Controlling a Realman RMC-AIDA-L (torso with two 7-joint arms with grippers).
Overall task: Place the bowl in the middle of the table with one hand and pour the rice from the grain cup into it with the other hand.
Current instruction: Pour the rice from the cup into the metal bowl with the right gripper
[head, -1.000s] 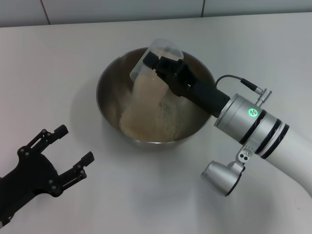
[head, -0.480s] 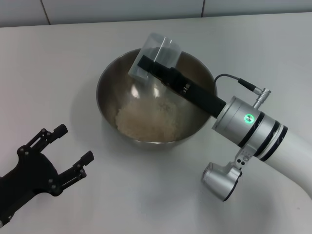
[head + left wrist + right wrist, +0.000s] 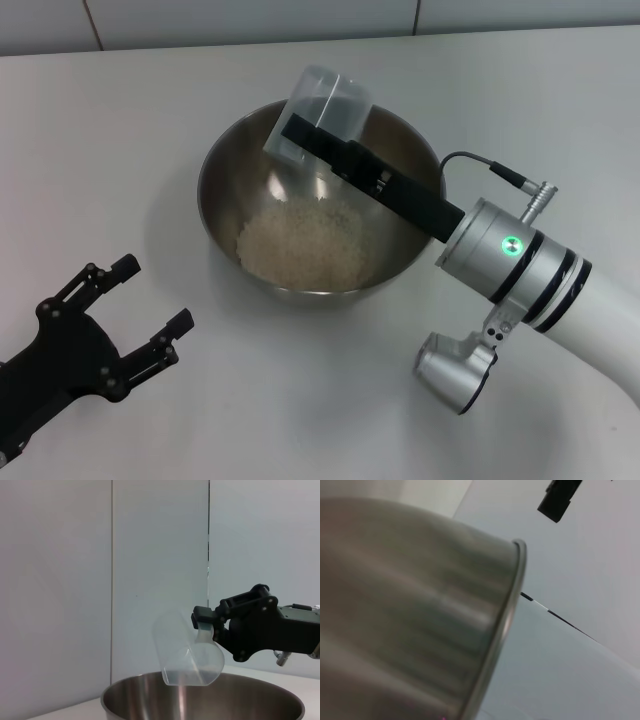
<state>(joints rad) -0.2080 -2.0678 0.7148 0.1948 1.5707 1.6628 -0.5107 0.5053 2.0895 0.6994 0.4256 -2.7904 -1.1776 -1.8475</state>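
The wide, shiny stainless-steel bowl point(image 3: 318, 215) sits mid-way on the plain white table point(image 3: 120, 130), a pale heap of off-white rice point(image 3: 305, 245) lying in its bottom. Above its far rim, the right hand point(image 3: 305, 135) pinches the small clear plastic grain cup point(image 3: 325, 105), tipped over and looking emptied. The left hand point(image 3: 120, 320) hovers near the table's front edge, well apart, fingers spread.

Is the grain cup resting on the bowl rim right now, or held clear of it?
Apart. The left wrist view shows the tipped grain cup held by the right gripper, its lower edge dipping past the line of the bowl rim.
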